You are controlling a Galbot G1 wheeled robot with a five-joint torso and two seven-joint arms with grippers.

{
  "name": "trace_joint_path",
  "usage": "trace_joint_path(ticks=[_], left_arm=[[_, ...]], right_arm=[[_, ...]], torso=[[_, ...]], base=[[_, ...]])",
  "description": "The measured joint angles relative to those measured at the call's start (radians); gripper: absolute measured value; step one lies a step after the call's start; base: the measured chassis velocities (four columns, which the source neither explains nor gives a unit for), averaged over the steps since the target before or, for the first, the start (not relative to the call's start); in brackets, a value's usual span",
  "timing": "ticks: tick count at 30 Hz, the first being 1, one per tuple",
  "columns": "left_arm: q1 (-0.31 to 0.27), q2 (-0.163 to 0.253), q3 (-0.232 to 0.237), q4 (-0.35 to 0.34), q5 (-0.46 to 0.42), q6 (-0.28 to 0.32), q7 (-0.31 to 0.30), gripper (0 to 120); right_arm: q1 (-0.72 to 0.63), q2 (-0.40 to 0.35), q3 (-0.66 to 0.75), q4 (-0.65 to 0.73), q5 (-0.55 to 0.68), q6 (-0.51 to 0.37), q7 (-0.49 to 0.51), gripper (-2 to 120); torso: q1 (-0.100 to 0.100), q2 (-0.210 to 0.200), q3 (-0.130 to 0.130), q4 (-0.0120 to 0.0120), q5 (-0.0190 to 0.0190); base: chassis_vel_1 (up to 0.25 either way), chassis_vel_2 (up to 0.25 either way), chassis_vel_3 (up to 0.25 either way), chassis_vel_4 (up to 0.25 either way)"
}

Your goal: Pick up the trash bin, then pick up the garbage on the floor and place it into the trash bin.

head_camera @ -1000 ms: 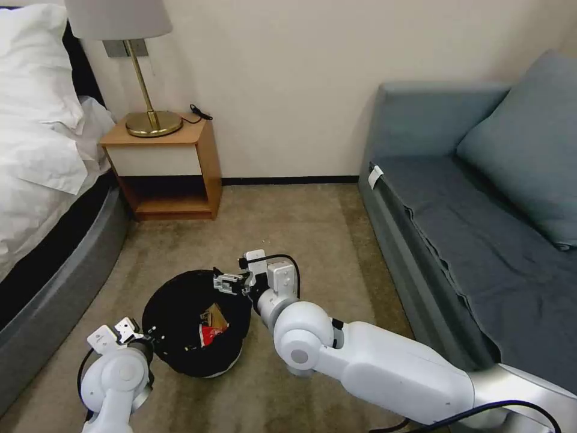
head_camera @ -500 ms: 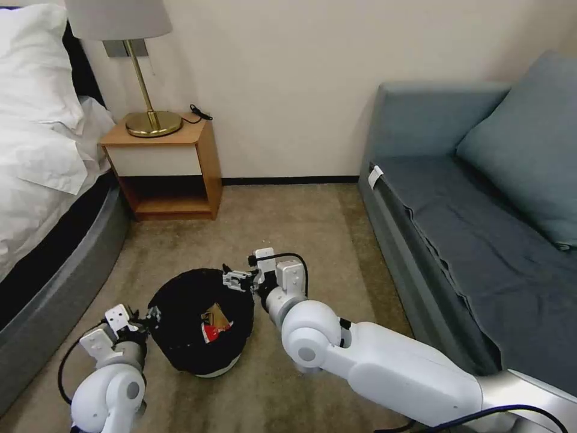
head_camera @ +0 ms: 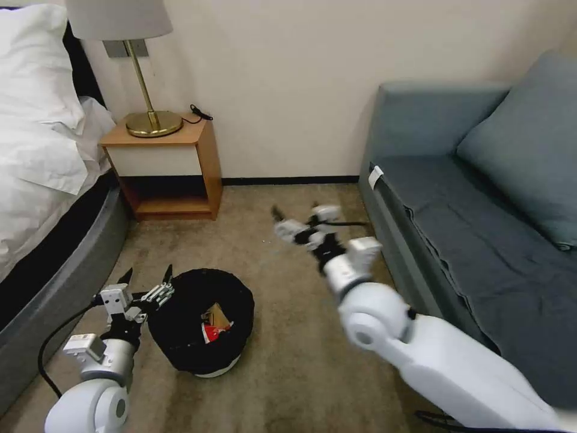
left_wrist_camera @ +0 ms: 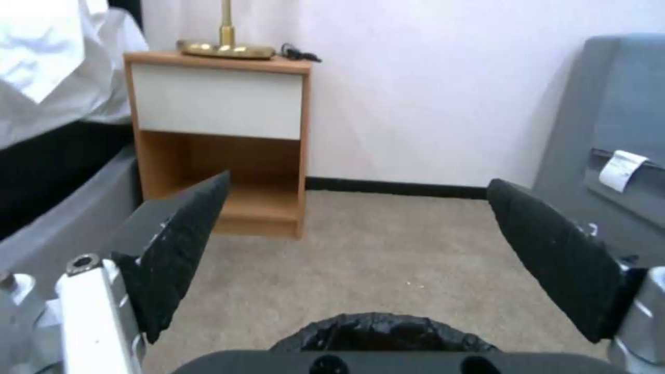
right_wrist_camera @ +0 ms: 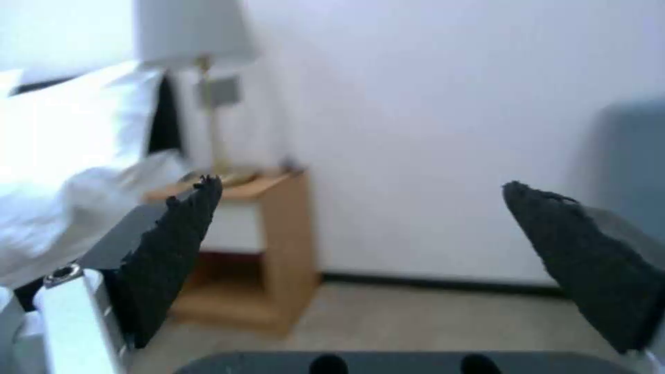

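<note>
The trash bin (head_camera: 180,337), round and lined with a crinkled black bag, stands on the carpet on its whitish base rim. Inside it lie garbage pieces: a gold-brown wrapper (head_camera: 213,314) and a red-and-white wrapper (head_camera: 210,333). My left gripper (head_camera: 148,275) is open just beside the bin's left rim, holding nothing. In the left wrist view the left gripper (left_wrist_camera: 359,182) spreads wide above the bin's bag rim (left_wrist_camera: 377,327). My right gripper (head_camera: 297,216) hangs open and empty in the air beyond the bin, toward the sofa; the right wrist view shows the gripper (right_wrist_camera: 360,184) facing the wall.
A wooden nightstand (head_camera: 168,168) with a brass lamp (head_camera: 150,120) stands at the wall. The bed (head_camera: 42,198) runs along the left, a grey-blue sofa (head_camera: 481,240) along the right. Bare carpet (head_camera: 282,337) lies between them around the bin.
My right arm has lifted off the bin's far rim and swung up and toward the sofa. The left gripper has risen beside the bin's left rim and now stands open.
</note>
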Motion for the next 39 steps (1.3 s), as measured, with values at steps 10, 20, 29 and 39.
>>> trace_joint_path(ticks=[10, 20, 29, 39], left_arm=[[0.043, 0.005, 0.04, -0.047, 0.039, -0.033, -0.034, 100], [0.05, 0.01, 0.104, -0.075, 0.084, -0.024, -0.085, 100], [0.066, 0.0, 0.111, -0.072, 0.115, -0.054, -0.105, 100], [0.073, -0.004, 0.108, -0.073, 0.126, -0.073, -0.123, 100]], right_arm=[[-0.449, 0.125, 0.395, 0.161, -0.402, -0.016, -0.091, 100], [-0.637, 0.304, 0.414, 0.192, -0.568, -0.023, -0.101, 100], [-0.704, 0.361, 0.401, 0.171, -0.63, 0.012, -0.14, 100], [-0.719, 0.377, 0.371, 0.158, -0.641, 0.019, -0.145, 100]], torso=[[0.0, 0.0, 0.0, 0.0, -0.0003], [0.0, 0.0, 0.0, 0.0004, -0.0005], [0.0, 0.0, 0.0, 0.0004, -0.0006], [0.0, 0.0, 0.0, 0.0004, -0.0005]], base=[[0.0, 0.0, 0.0, 0.0], [0.0, 0.0, 0.0, 0.0], [0.0, 0.0, 0.0, 0.0], [0.0, 0.0, 0.0, 0.0]])
